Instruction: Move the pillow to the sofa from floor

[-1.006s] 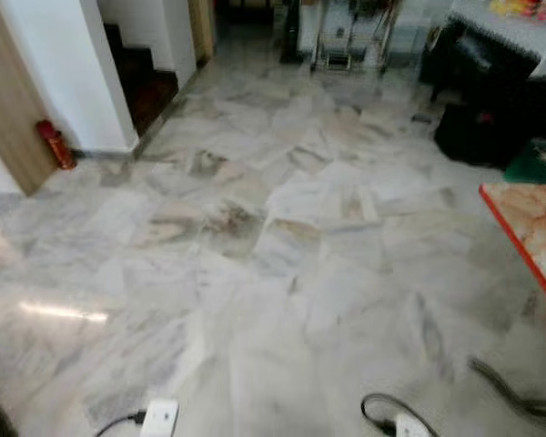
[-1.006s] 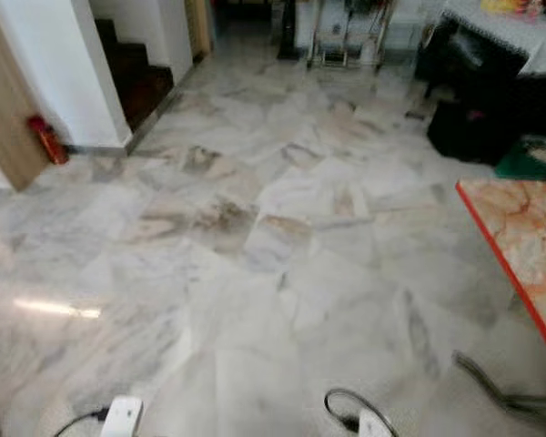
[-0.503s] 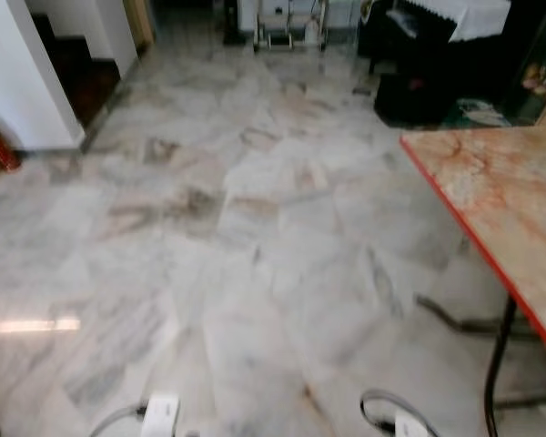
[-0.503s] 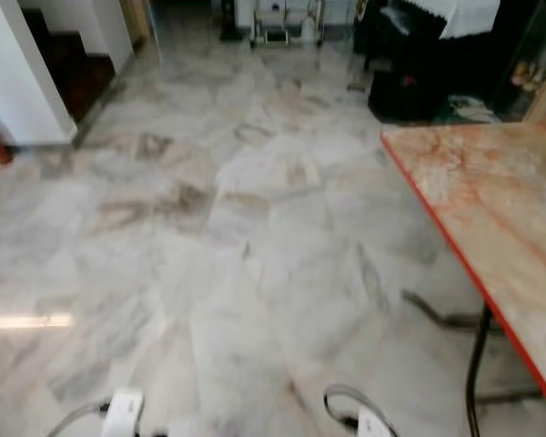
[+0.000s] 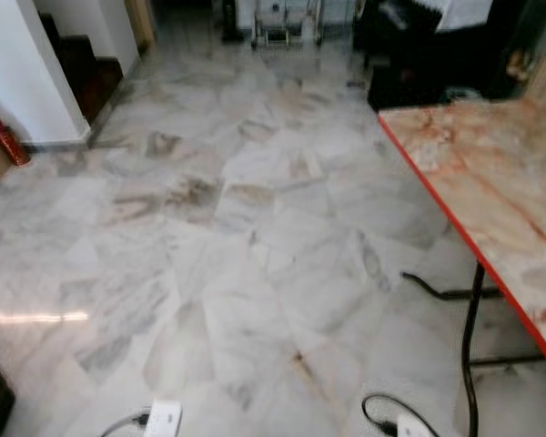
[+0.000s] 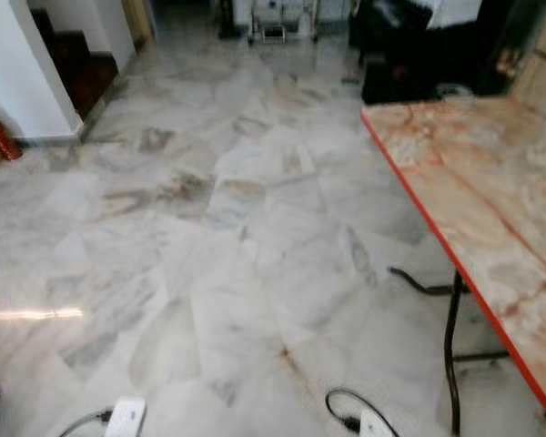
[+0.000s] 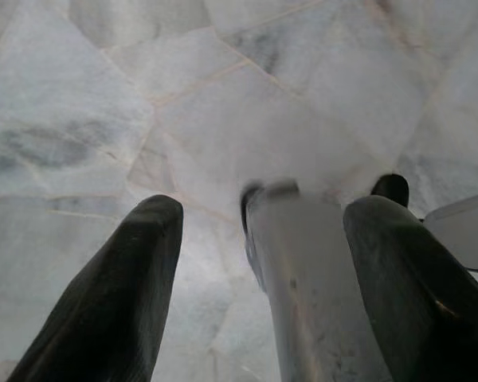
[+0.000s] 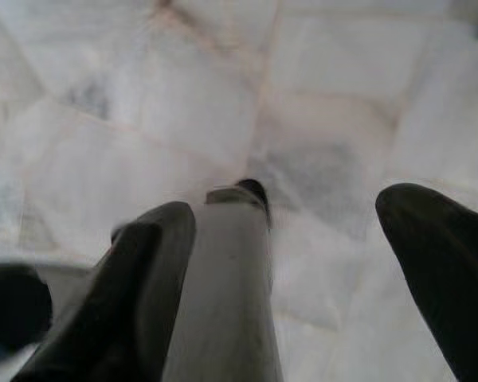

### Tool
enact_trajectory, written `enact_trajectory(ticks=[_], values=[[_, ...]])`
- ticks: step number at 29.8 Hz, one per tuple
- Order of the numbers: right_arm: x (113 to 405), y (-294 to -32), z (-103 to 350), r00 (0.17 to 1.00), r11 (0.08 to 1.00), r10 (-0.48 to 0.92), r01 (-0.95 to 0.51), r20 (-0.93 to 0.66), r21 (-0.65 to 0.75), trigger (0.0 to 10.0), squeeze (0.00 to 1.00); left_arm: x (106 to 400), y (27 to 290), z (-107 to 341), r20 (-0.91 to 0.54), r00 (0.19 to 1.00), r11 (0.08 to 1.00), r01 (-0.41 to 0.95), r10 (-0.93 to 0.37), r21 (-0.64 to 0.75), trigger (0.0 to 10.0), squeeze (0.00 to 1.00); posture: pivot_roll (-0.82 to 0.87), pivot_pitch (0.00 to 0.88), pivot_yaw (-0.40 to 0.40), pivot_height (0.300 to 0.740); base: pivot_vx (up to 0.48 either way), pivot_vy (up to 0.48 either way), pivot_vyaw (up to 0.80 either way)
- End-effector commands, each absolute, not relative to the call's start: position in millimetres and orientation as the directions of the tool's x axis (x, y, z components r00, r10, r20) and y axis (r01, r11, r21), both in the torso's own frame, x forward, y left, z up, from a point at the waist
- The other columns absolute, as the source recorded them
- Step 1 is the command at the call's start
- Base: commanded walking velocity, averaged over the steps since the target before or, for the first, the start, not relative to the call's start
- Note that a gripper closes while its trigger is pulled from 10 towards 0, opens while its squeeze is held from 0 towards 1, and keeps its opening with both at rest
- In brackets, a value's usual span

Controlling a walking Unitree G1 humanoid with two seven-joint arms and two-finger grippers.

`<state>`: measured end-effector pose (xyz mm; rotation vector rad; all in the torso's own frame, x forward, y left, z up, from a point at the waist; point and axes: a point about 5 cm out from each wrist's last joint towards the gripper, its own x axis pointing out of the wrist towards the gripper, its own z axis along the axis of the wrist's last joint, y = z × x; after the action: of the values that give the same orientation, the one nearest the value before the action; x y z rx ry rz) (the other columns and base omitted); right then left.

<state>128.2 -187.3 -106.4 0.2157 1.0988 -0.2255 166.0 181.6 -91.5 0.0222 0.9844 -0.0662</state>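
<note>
A big marble floor [image 5: 255,237] fills the room. A tabletop [image 5: 491,191] with a red edge stands on the right. No pillow can be seen. Both the left end effector [image 7: 259,263] and the right end effector [image 8: 295,270] hang spread apart over the floor.

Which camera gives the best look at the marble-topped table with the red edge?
The right eye view: the table takes up most of its right side, with top, red edge and a dark leg showing. The left eye view shows the same table pushed further toward the edge. The wrist views look at marble floor.
</note>
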Motion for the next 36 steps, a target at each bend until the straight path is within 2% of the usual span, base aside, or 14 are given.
enact_trajectory(ticks=[1,36], values=[[127.8,-182.6,-107.1,0.435,0.958,-0.063,0.278,-0.898,0.067,10.0,0.0,162.7,187.8,-92.3,-0.842,0.539,0.998,0.065,-0.031,0.005,10.0,0.0,-0.03,0.0,-0.003,0.74,-0.326,0.0,0.0],[132.7,-179.4,-105.8,0.451,0.956,-0.051,0.28,-0.891,0.086,10.0,0.0,166.2,190.7,-90.6,-0.839,0.544,0.999,0.051,-0.02,0.009,10.0,0.0,-0.02,0.0,0.004,0.74,-0.328,0.0,0.0]])
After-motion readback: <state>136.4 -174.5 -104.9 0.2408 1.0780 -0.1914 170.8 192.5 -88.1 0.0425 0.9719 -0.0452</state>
